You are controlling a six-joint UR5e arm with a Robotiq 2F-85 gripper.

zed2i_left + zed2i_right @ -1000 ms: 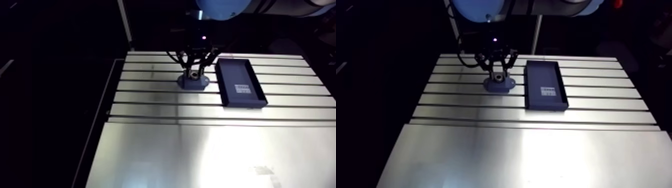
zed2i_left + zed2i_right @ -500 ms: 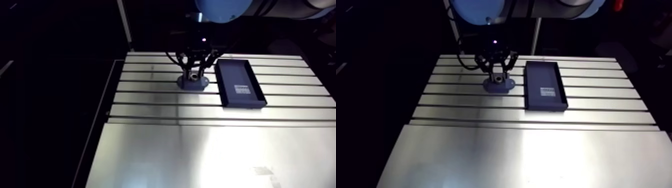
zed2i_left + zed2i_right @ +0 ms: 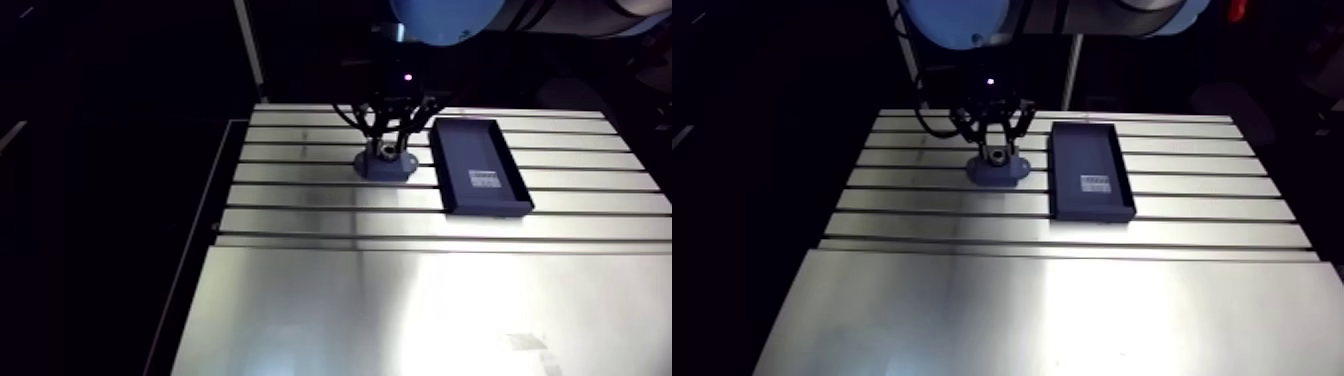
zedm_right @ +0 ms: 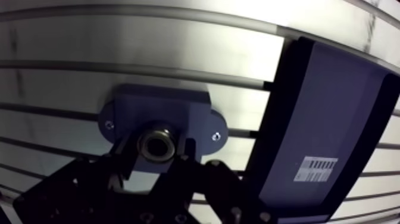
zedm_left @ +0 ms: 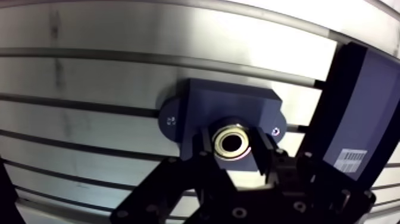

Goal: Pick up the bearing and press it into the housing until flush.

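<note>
- Gripper (image 5: pixel 234 146) comes straight down over the housing (image 5: pixel 226 107). Its two fingers (image 5: pixel 205 143) are clamped on the bearing (image 4: pixel 156 145), one on each side, so it is gripping it.
- The bearing is a metal ring with a dark bore, held between the fingertips right over the middle of the housing. The bore faces the wrist camera.
- Cannot tell whether the bearing is already down in the housing's hole or sits just above it, because the fingers hide its lower edge.
- The housing is a dark blue block with a rounded ear on each side and a small hole in each ear. It lies flat on the slotted part of the table (image 3: pixel 400 300).
- In the arm view the housing is nearer the table's far edge than its near edge and lies across one of the slots.
- A dark blue rectangular tray (image 5: pixel 357 83) lies just beside the housing, apart from it with a strip of table between them. Its long sides run from the far edge toward the near edge, crossing several slots.
- A white barcode label (image 4: pixel 315 168) sits on the tray floor at the end toward the table's near edge.
- The near half of the table is a plain smooth plate.
</note>
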